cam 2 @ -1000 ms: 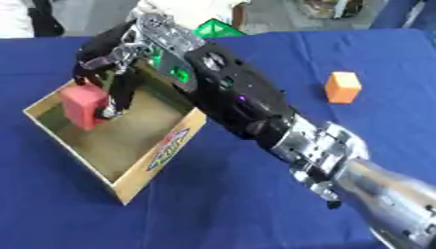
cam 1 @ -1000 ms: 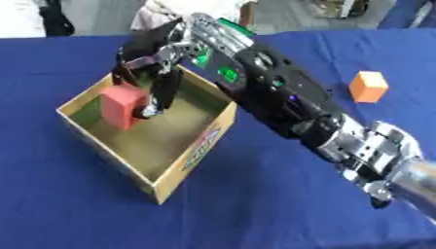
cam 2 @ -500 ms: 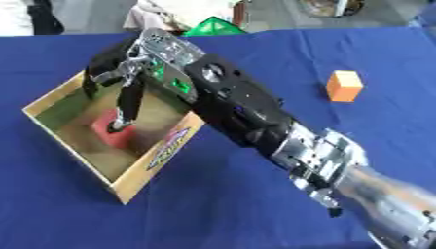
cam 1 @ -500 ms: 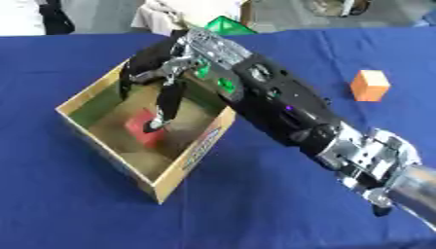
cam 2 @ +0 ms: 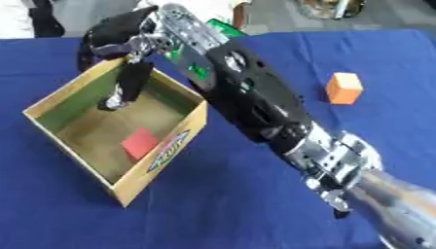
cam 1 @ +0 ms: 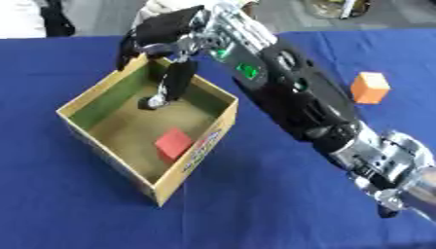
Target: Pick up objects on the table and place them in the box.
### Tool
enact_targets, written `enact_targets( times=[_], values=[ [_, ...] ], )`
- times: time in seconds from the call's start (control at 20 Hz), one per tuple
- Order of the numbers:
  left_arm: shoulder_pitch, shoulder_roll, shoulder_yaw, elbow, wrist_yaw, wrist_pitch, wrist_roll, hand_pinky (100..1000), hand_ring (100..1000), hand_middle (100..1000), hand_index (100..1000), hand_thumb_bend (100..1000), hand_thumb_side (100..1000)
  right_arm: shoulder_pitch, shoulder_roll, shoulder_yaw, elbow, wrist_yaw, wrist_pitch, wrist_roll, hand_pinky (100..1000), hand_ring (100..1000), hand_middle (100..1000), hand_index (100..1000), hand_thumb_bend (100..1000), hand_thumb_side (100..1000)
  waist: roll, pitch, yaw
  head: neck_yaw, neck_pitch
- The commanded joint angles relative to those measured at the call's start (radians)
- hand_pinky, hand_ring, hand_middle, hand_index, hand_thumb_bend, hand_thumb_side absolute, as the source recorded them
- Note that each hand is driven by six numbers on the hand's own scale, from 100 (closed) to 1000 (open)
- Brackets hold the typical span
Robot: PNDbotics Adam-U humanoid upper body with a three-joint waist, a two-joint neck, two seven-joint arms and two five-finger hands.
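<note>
An open cardboard box (cam 1: 196, 158) stands on the blue table at the left. On its floor lies a red block (cam 1: 173, 142), apart from any hand. My right hand (cam 1: 163, 30) reaches in from the lower right and hangs over the box's far corner, fingers relaxed and pointing down, holding nothing. An orange cube (cam 1: 370, 88) sits on the cloth at the right. The left hand shows in neither view.
A green object (cam 2: 220, 25) peeks out behind my right arm at the table's far edge. A person stands beyond that far edge. Blue cloth (cam 1: 77, 209) spreads in front of the box.
The right hand let go of the red block, which dropped to the box floor. The hand then rose toward the box's far corner, its fingers open.
</note>
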Motion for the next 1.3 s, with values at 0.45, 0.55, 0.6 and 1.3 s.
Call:
enact_targets(
  times=[0.45,0.55,0.6,1.3],
  values=[
    [0.004,0.034,0.021,-0.015,-0.019,-0.002,0.016,848,675,730,864,561,961,0.087,-0.269,-0.195,-0.098,-0.033,0.119,-0.090,754,840,819,891,339,608,0.003,-0.015,-0.023,0.036,-0.011],
    [0.005,0.036,0.022,-0.015,-0.021,-0.002,0.018,848,675,730,864,560,961,0.118,-0.315,-0.222,-0.083,-0.022,0.137,-0.113,768,844,824,892,342,614,0.003,-0.014,-0.027,0.041,-0.011],
    [0.005,0.037,0.023,-0.015,-0.022,-0.002,0.019,848,676,730,864,560,961,0.137,-0.339,-0.238,-0.071,-0.019,0.147,-0.126,775,847,826,894,345,616,0.002,-0.014,-0.029,0.044,-0.012],
    [0.004,0.047,0.027,-0.015,-0.030,-0.002,0.025,848,676,731,863,557,962,0.408,-0.628,-0.363,0.088,-0.112,0.174,-0.233,853,921,879,938,444,565,0.002,-0.004,-0.037,0.070,-0.018]
  ],
)
